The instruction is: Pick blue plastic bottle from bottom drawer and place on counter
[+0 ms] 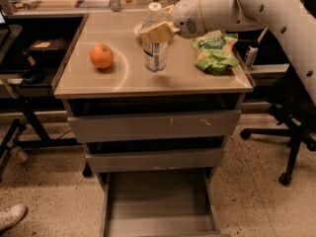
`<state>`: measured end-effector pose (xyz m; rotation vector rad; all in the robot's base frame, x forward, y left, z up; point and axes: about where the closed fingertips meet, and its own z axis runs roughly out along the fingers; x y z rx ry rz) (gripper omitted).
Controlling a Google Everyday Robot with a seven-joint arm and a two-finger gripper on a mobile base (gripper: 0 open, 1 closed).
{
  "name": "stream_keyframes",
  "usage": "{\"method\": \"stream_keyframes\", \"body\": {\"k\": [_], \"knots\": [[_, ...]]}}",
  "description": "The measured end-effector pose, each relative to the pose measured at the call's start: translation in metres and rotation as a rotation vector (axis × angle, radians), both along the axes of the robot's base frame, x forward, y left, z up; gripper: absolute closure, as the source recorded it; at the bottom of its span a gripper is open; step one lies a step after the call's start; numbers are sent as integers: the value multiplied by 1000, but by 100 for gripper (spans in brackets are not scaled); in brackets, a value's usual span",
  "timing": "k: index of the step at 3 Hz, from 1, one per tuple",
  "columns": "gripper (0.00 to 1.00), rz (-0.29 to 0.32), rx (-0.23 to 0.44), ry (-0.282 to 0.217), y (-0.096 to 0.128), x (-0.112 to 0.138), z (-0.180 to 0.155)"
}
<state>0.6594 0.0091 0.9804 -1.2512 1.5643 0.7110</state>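
The blue plastic bottle (155,46), clear with a white cap and pale label, is held upright above the beige counter (148,80), near its middle. My gripper (155,32) reaches in from the right and its tan fingers (157,33) are shut on the bottle's upper body. The bottom drawer (158,206) is pulled out below and its tray holds nothing.
An orange-red apple (101,56) sits on the counter's left part. A green snack bag (215,52) lies at the right edge. The two upper drawers (154,126) stick out slightly. An office chair base (291,132) stands to the right; a shoe (11,216) is at lower left.
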Motion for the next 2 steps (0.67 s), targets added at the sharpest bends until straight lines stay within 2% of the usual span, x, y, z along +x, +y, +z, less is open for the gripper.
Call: {"method": "stream_keyframes", "body": {"k": [1,2], "knots": [[100,30,-25,23,3,19,8],[100,28,-69,43,-3,38,13]]}}
